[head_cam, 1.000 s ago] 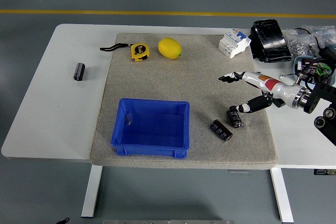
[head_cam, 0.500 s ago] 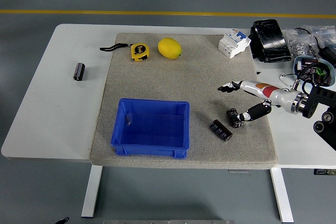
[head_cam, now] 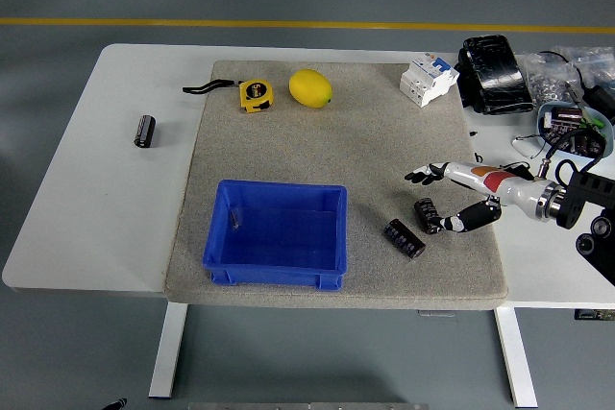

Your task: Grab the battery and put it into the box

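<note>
Battery (head_cam: 429, 215): a short black cylinder, lay on its side on the grey mat (head_cam: 288, 141), toward the mat's right edge, well apart from the blue box (head_cam: 277, 235).

Head view, entries as seen:

- Right hand (head_cam: 448, 201): entered from the right edge on a black arm, low over the mat. Fingers (head_cam: 421, 176) were spread and extended leftward above the battery, while the thumb curved in from the battery's lower right. The battery sat between fingers and thumb, close by the thumb tip; whether the thumb touched it could not be told. Nothing was gripped.
- Second battery (head_cam: 405, 238): black cylinder, lay tilted on the mat just below and left of the first, between it and the box.
- Third battery (head_cam: 144, 131): black cylinder, lay on the bare white table (head_cam: 96, 199), left of the mat.
- Box: rectangular blue bin, open top, stood on the mat's near left part.
- Tape measure (head_cam: 255, 94): yellow, with black strap, sat at the mat's far edge.
- Lemon (head_cam: 310, 87): yellow, just right of the tape measure.
- Circuit breaker (head_cam: 428, 78): white, at the mat's far right corner.
- Black wrapped bundle (head_cam: 494, 73): on the table, right of the breaker.
- Loose wiring and small parts (head_cam: 567, 112): at the table's far right.
</note>
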You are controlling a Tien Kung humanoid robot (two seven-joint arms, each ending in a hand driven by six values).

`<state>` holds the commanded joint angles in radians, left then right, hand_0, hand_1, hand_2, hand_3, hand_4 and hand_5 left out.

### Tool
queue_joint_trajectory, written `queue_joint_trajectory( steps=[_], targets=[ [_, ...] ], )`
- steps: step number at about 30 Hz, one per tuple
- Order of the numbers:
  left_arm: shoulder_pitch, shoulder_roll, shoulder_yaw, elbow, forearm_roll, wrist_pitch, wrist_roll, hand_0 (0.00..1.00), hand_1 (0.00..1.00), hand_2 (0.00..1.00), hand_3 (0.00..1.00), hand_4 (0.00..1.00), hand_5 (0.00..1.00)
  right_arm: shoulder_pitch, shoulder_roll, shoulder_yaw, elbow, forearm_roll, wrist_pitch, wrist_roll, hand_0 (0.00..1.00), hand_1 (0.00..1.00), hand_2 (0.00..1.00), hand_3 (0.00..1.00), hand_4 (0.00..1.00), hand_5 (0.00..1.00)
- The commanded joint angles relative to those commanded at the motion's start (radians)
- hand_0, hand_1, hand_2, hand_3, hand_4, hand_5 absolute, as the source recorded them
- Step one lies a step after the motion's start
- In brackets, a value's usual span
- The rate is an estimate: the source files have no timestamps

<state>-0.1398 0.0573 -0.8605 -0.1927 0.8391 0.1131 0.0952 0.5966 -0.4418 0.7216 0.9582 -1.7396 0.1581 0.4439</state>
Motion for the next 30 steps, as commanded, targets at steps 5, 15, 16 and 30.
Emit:
queue_joint_trajectory(
  steps=[5, 15, 16, 30],
  targets=[
    [0.002, -0.001, -0.018, 0.002, 0.021, -0.002, 0.002, 0.716, 0.789, 0.822, 0.636, 0.732, 0.596, -0.001, -0.006, 0.001, 0.019, -0.002, 0.008, -0.004, 0.827, 0.785, 0.815, 0.852, 0.743, 0.095],
    [0.003, -0.001, -0.024, 0.002, 0.033, -0.004, 0.004, 0.717, 0.789, 0.822, 0.637, 0.732, 0.596, -0.005, -0.024, -0.004, 0.063, -0.007, 0.039, -0.007, 0.837, 0.792, 0.826, 0.866, 0.726, 0.062],
    [0.003, -0.001, -0.024, 0.002, 0.032, -0.004, 0.004, 0.716, 0.788, 0.822, 0.637, 0.730, 0.596, -0.006, -0.024, -0.006, 0.061, -0.008, 0.040, -0.008, 0.857, 0.810, 0.844, 0.904, 0.735, 0.058],
    [0.006, -0.002, -0.026, 0.001, 0.039, -0.004, 0.007, 0.719, 0.788, 0.822, 0.635, 0.728, 0.597, -0.016, -0.001, -0.018, -0.012, -0.045, 0.029, -0.012, 0.866, 0.815, 0.857, 0.903, 0.739, 0.055]
  ],
)
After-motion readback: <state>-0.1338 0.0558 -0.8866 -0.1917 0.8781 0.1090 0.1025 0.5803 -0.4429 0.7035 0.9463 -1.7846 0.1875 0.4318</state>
